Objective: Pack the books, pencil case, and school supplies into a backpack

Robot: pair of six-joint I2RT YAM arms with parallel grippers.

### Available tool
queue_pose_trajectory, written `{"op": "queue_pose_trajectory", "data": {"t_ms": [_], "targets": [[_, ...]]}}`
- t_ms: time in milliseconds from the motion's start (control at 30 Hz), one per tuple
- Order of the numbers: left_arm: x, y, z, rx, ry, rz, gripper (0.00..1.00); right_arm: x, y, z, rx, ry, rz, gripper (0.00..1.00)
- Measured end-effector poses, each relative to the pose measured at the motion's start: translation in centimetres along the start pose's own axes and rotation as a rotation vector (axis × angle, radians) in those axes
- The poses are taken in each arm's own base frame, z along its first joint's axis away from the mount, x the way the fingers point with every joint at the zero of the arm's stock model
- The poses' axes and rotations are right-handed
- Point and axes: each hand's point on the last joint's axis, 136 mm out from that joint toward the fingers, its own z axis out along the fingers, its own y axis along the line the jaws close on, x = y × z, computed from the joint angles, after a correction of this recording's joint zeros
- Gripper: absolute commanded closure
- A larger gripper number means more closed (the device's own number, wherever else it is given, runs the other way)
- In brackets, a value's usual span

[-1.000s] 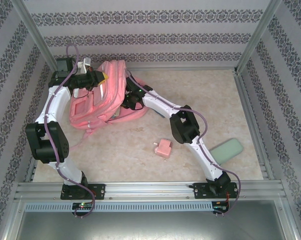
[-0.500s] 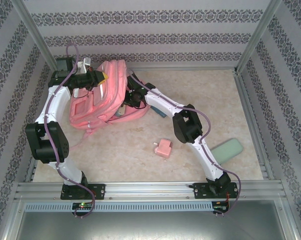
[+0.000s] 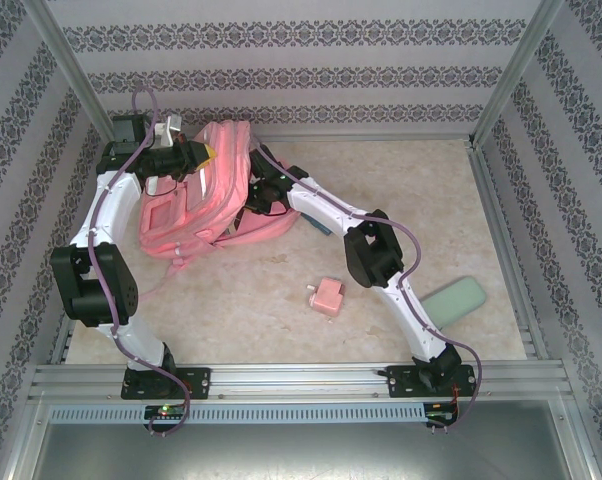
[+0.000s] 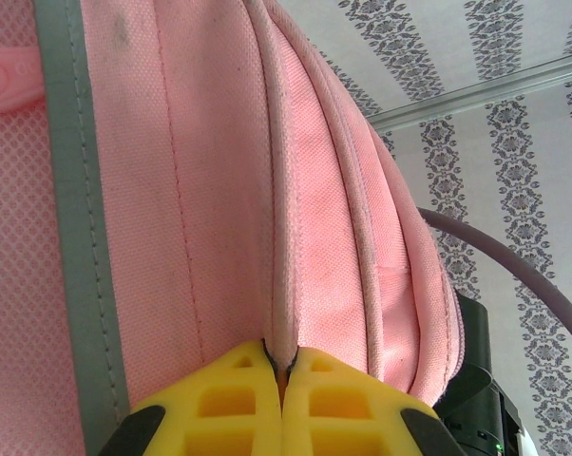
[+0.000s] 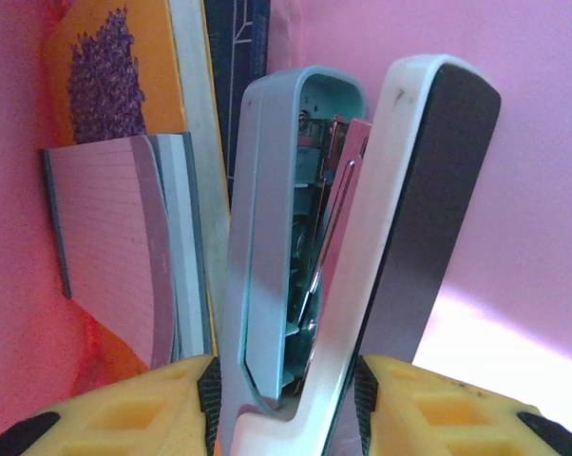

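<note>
Here, left gripper (image 4: pixel 281 385) pinching backpack (image 4: pixel 219 190) seam — right arm (image 3: pixel 326 208) stretched into it, right gripper (image 5: pixel 286 408) releasing stapler (image 5: pixel 267 237).

A: Left gripper (image 4: pixel 284 366)?
B: Being pinched shut on backpack (image 4: pixel 219 190) fabric; left arm (image 3: pixel 91 285) being stretched forward.
A: Right gripper (image 5: pixel 286 399)?
B: Being opened, releasing stapler (image 5: pixel 295 237); right arm (image 3: pixel 381 260) being angled forward-left.

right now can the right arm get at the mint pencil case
Probably not yet: its fingers are inside the backpack with the stapler between them. Once it backs out, the pencil case lies bare on the table beside that arm.
</note>
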Motion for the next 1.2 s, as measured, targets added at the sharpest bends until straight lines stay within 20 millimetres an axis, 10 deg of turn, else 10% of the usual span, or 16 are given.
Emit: {"op": "queue_pose_trajectory", "data": {"t_ms": [367, 567, 700, 967, 1200], "targets": [[0.0, 0.0, 0.0, 0.0, 0.0, 0.001, 1.0, 0.1, 0.2, 0.5, -0.029, 0.013, -0.012, 0.45], [0.0, 0.0, 0.0, -0.001, 0.001, 0.006, 1.0, 0.4, -3.6, -1.4, 0.087, -0.008, -0.037, 0.32], [0.0, 0.0, 0.0, -0.002, 0.001, 0.009, 1.0, -0.5, -6.2, -5.7, 0.182, -0.07, -0.045, 0.02], [0.8, 0.5, 0.7, -0.01, 0.017, 0.016, 1.0, -2.4, -11.2, -19.3, 0.387, -0.286, -0.05, 0.02], [1.7, 0.5, 1.6, -0.013, 0.038, 0.034, 1.0, 0.3, -20.6, -29.3, 0.676, -0.359, 0.103, 0.02]]}}
